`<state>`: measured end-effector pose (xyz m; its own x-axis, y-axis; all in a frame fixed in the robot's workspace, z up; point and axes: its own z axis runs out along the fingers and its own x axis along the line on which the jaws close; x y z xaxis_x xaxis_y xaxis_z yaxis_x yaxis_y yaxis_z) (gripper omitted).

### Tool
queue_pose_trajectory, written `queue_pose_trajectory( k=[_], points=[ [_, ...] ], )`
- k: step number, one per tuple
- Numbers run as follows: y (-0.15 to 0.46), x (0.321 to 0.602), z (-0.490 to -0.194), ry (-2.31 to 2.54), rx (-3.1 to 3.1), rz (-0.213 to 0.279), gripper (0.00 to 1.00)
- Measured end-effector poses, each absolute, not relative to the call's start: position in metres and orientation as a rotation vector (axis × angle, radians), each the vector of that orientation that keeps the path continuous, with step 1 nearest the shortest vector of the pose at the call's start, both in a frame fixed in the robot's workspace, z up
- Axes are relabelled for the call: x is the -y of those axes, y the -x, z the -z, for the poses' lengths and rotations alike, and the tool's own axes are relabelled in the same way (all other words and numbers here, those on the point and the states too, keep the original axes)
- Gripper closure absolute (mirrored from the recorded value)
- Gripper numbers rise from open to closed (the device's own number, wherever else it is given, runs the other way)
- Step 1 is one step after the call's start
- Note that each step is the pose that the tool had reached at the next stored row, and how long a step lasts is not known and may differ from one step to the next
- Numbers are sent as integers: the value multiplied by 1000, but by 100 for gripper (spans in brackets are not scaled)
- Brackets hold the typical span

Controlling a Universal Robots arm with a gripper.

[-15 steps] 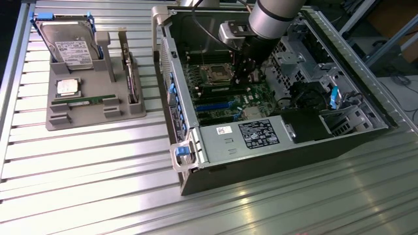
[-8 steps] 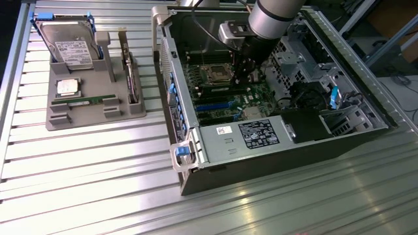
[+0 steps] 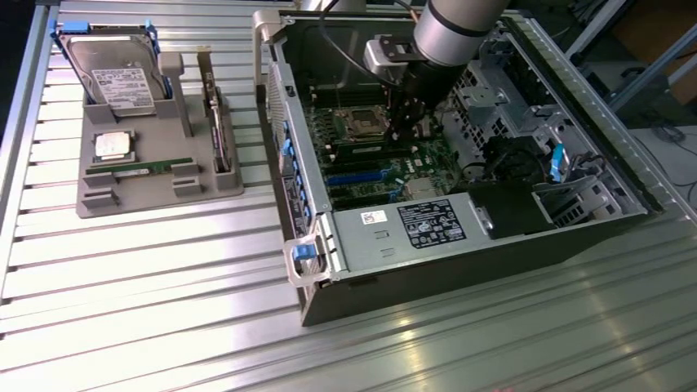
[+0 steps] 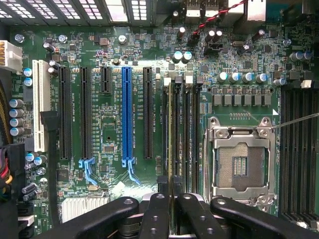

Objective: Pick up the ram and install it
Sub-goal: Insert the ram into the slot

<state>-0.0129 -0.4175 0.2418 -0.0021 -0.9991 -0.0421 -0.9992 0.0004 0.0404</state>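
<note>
In the wrist view the ram (image 4: 171, 134) shows edge-on as a thin green stick, standing along the dark memory slots (image 4: 190, 129) between the blue card slot (image 4: 126, 114) and the empty processor socket (image 4: 240, 162). My gripper (image 4: 172, 201) is shut on the ram's near end, with a black finger (image 4: 158, 216) on either side. Whether the stick is seated in its slot I cannot tell. In the exterior view the gripper (image 3: 409, 124) reaches down inside the open computer case (image 3: 360, 282), over the motherboard (image 3: 376, 163).
A grey tray (image 3: 120, 200) at the exterior view's left holds a hard drive (image 3: 114, 77), a silver processor chip (image 3: 113, 144) and another green ram stick (image 3: 142, 170). Case walls, a drive cage (image 3: 495, 94) and the power supply (image 3: 414, 224) crowd the arm.
</note>
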Motion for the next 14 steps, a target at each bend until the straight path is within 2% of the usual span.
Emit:
queue_pose_trajectory(
  k=[14],
  points=[
    [14, 418, -242, 2218, -2221, -92, 87]
  ],
)
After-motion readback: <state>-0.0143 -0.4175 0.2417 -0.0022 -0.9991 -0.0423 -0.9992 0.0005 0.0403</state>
